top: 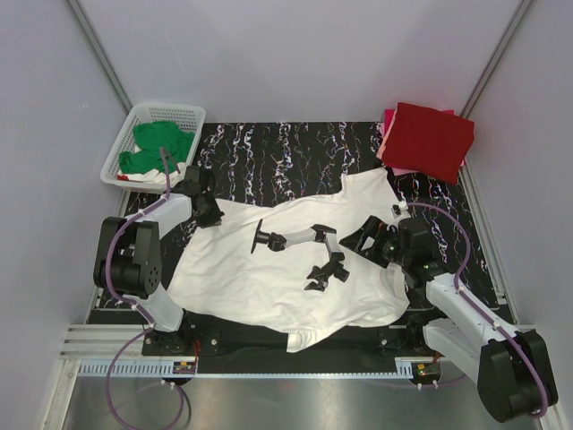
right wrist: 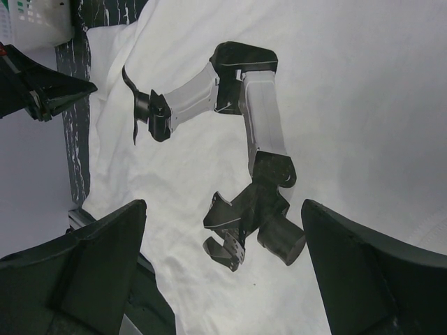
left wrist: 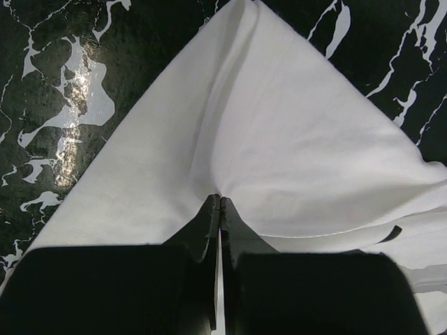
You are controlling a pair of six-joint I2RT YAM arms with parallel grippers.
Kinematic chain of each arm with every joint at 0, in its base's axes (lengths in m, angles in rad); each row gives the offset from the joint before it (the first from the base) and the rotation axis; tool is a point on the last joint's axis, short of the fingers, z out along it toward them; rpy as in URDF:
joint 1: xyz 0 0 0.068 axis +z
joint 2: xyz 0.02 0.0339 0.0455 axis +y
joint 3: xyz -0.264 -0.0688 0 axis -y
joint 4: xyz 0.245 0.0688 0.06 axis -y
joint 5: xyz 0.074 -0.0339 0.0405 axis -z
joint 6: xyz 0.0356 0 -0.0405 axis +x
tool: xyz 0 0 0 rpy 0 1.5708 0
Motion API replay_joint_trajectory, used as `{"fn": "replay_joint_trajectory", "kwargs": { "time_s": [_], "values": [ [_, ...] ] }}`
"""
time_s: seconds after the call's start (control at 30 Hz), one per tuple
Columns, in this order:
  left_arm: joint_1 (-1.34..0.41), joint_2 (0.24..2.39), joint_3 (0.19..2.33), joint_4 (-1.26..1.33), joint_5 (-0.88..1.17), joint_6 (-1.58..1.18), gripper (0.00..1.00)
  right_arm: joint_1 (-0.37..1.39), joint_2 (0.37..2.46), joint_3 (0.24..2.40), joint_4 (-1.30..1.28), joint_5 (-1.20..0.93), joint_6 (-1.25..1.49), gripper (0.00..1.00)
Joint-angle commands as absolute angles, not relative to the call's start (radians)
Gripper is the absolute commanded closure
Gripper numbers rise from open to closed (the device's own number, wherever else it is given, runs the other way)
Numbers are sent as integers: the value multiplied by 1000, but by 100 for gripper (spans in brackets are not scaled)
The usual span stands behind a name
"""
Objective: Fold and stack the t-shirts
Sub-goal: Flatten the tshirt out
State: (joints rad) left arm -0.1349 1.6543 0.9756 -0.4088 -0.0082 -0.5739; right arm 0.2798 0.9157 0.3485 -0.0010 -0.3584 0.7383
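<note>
The left pincer (left wrist: 220, 202) is clenched on an edge of the white cloth t-shirt with black robot-arm print (top: 235, 285), spread on the black marbled tabletop (top: 295, 143). The right pincer (right wrist: 223, 209) is held released above the print. A folded red cloth t-shirt (top: 430, 139) is seen beyond it.

The white lattice basket (top: 170, 107) stands just beyond my left gripper (top: 209, 215), which is pinched on a corner of the white t-shirt (top: 251, 269). The stack of folded red and pink t-shirts (top: 428, 139) fills the far right corner. Between basket and stack, the black marble table (top: 295, 148) lies bare. My right gripper (top: 360, 240) hangs spread wide over flat cloth.
</note>
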Motion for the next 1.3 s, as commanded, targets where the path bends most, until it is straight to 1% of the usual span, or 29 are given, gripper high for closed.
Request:
{"fn": "replay_joint_trajectory", "kwargs": {
  "time_s": [0.0,0.07,0.13,0.23,0.27,0.3,0.33,0.37,0.4,0.47,0.5,0.53,0.57,0.6,0.63,0.67,0.7,0.73,0.83,0.87,0.93,0.97,1.0,1.1,1.13,1.17,1.2,1.23,1.27],
  "values": [
    [-140,1646,1031,-394,-6,-566,100,287,919,359,46,-365,739,0],
    [-137,1660,1078,-435,-9,-565,100,287,917,359,46,-365,739,0],
    [-129,1680,1176,-465,-9,-563,100,285,919,359,48,-367,739,0],
    [-110,1765,1356,-531,-6,-561,100,287,919,357,51,-367,741,0],
    [-104,1831,1408,-573,-6,-561,100,285,920,357,51,-368,742,0],
    [-89,1866,1518,-589,-6,-561,100,287,923,359,51,-368,742,0],
    [-80,1906,1578,-607,18,-561,100,285,925,357,54,-370,741,0],
    [-71,1996,1642,-630,34,-564,100,287,930,359,57,-370,744,0],
    [-52,2041,1780,-684,40,-572,100,285,937,359,57,-373,742,0],
    [-38,2182,1924,-765,54,-594,100,285,948,365,60,-376,739,0],
    [-26,2225,2059,-788,58,-603,100,287,957,367,60,-377,739,1],
    [-20,2270,2122,-807,70,-621,100,285,960,365,61,-377,741,0],
    [-15,2343,2184,-833,112,-629,97,285,965,367,66,-377,741,0],
    [-6,2374,2280,-850,129,-635,86,285,969,367,66,-379,741,0],
    [-3,2399,2319,-870,136,-655,69,285,971,367,66,-377,741,1],
    [0,2416,2339,-880,146,-663,62,285,968,365,67,-377,744,0],
    [-2,2408,2329,-877,150,-666,52,287,968,367,67,-376,742,0],
    [0,2396,2312,-871,149,-670,37,285,968,367,67,-374,744,0],
    [0,2284,2165,-807,135,-652,25,287,962,370,63,-374,747,0],
    [0,2226,2131,-793,127,-644,17,285,959,377,42,-371,746,0],
    [-2,2174,2057,-790,114,-618,14,287,948,434,5,-330,735,0],
    [-2,2122,2007,-793,112,-609,14,285,939,469,-105,-301,706,0],
    [-2,2093,1976,-789,103,-598,14,287,934,507,-153,-214,690,0],
    [-8,1973,1830,-747,78,-555,14,284,994,748,-337,-30,628,0],
    [-11,1923,1800,-741,72,-549,14,285,1026,800,-415,-5,588,0],
    [-20,1896,1737,-729,69,-543,14,284,1116,852,-452,59,572,0],
    [-24,1873,1706,-718,72,-526,14,285,1161,947,-487,83,562,0],
    [-31,1832,1675,-713,72,-522,14,282,1208,991,-546,97,537,0],
    [-43,1809,1607,-701,65,-519,14,284,1304,1033,-576,107,528,0]
  ]
}}
